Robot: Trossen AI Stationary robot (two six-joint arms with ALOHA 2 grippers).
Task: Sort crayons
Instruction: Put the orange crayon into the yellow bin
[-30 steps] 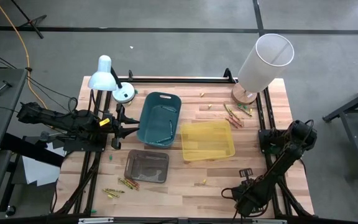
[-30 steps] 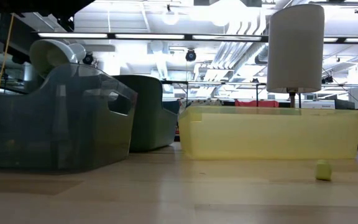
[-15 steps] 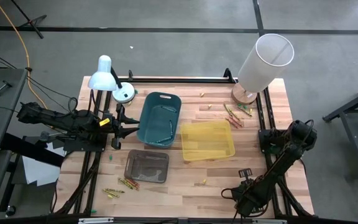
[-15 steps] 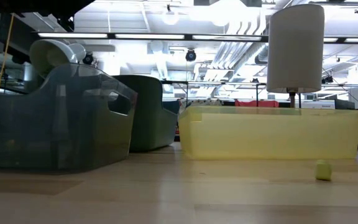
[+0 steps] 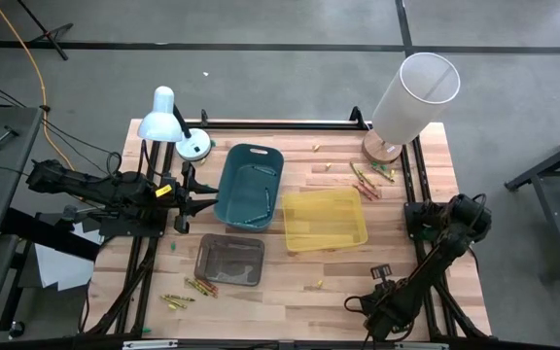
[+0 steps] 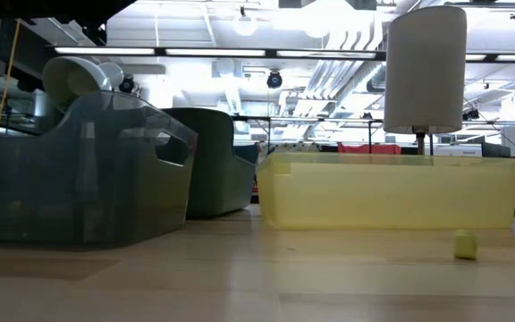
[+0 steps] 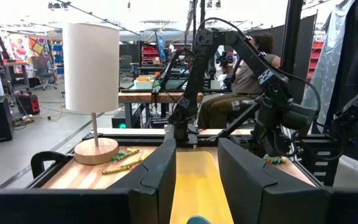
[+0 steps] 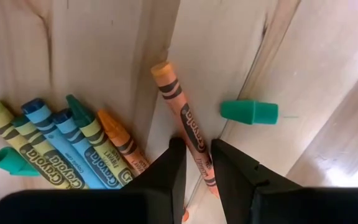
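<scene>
Crayons in paper wrappers lie on the pale wooden table (image 5: 290, 303). In the right wrist view, one orange crayon (image 8: 179, 102) rests flat on the wood with "Crayola" printed along its wrapper. The right gripper (image 8: 197, 149) is partly open around it, one dark finger on each side. Just beside it lies a fanned bunch of crayons (image 8: 61, 146) in yellow-green, two blues, green and orange. The blue wrappers carry the same "Crayola" name. A small green plastic cap (image 8: 249, 112) lies near the orange crayon, apart from it, and a second teal bit (image 8: 8, 160) touches the bunch.

From above, the right arm bends down over the table's front right. Another loose group of crayons (image 5: 367, 177) lies by the wooden foot of a lamp with a tall white cylindrical shade (image 5: 414, 95), and a further group (image 5: 191, 290) sits at the front left.

Three bins stand mid-table: a teal plastic bin (image 5: 224, 185), a translucent yellow bin (image 5: 321, 192) just beside it, and a smoky grey bin (image 5: 202, 259) in front.

The left gripper (image 7: 197, 140) hangs at the table's left edge near a white desk lamp (image 5: 163, 115). Its fingers are parted with nothing between them.
</scene>
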